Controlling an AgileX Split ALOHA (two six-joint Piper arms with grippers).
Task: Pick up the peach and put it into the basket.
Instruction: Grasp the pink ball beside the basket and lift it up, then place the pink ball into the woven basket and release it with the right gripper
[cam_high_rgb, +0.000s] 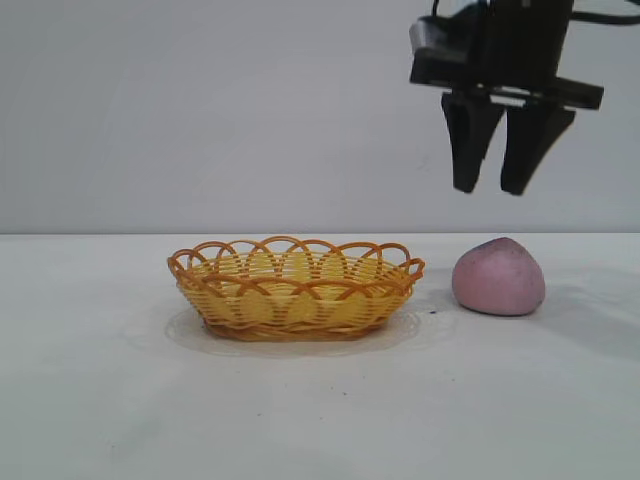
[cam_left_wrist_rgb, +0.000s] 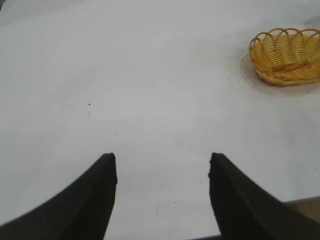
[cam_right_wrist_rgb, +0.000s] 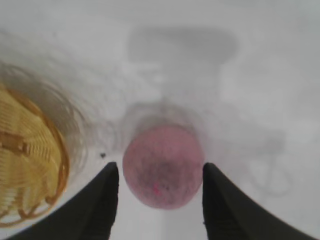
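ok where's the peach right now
The dull pink rounded peach sits on the white table at the exterior view's right, just beside the yellow woven wicker basket, below the open right tool.

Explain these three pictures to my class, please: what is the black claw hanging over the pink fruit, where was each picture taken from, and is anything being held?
The claw is the right gripper of a two-armed robot. It hangs open above the peach, holding nothing. One picture looks at the table from the front. The other two come from cameras on each arm's wrist, looking down past the fingers. The left gripper is also open and empty, off to one side over bare table. The peach lies on the table beside the basket, not touching it.
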